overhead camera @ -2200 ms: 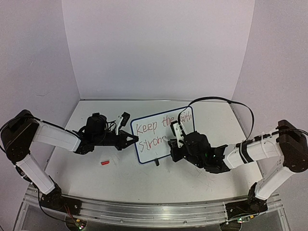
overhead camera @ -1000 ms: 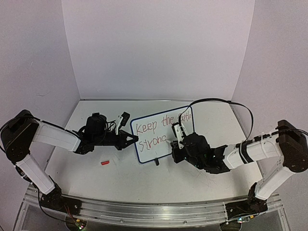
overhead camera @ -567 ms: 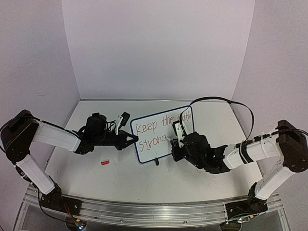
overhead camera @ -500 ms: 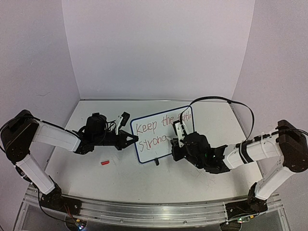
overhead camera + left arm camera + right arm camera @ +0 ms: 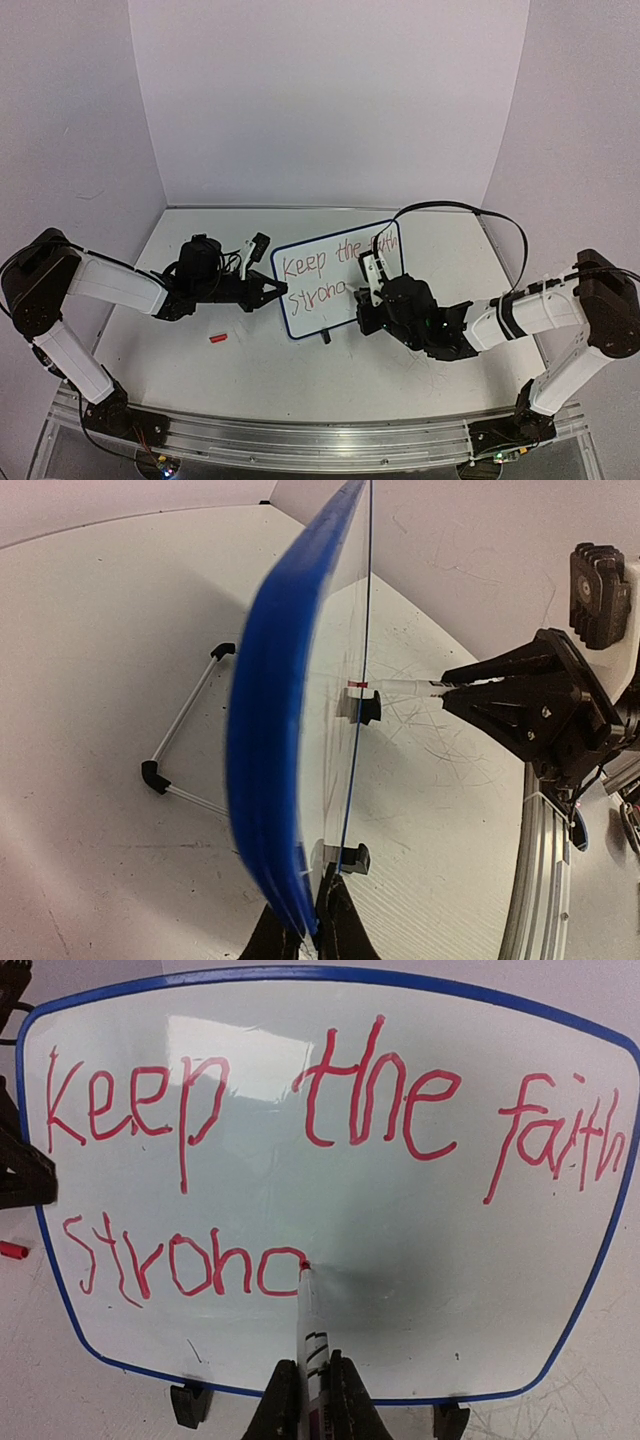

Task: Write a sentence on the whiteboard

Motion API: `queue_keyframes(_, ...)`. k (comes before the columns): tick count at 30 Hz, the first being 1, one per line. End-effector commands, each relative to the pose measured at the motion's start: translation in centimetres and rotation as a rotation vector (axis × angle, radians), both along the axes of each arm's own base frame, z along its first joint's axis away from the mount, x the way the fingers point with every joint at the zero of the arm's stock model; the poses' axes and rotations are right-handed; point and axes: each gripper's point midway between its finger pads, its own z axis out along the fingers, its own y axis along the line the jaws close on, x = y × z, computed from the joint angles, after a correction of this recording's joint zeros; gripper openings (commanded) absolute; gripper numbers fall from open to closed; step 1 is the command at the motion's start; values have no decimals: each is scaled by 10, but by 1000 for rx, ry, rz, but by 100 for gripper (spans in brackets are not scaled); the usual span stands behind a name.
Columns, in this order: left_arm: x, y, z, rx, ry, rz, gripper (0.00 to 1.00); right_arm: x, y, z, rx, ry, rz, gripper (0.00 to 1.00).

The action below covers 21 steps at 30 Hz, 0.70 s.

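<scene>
Lettering in the sentence [image 5: 352, 1100] has grown rightward since earlier. I see the right gripper [image 5: 308, 1390] jaws clamping the marker [image 5: 307, 1305], its tip touching the whiteboard [image 5: 420, 1260]; the left gripper [image 5: 305, 930] jaws pinch its blue rim.

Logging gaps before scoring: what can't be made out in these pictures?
Top external: right arm covers part of the sentence.
Left wrist: whiteboard edge-on and blurred, writing unreadable.
Right wrist: marker's rear end hidden between right fingers.
Top external: small red thing too small to identify.
</scene>
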Motion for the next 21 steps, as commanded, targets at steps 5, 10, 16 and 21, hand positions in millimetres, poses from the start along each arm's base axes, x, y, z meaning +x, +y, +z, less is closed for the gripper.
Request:
queue_keyframes(5, 22, 27, -26, 142, -42, 133, 0, -8, -1, -7, 8, 38, 11, 0)
queue_keyframes(10, 22, 27, -24, 139, -45, 135, 0, -10, -1, -11, 1, 50, 13, 0)
queue_keyframes(16, 21, 28, -24, 139, -47, 136, 0, -15, -4, -19, -10, 73, 17, 0)
queue_keyframes(21, 22, 28, -23, 139, -50, 136, 0, -19, -3, -26, -20, 89, 28, 0)
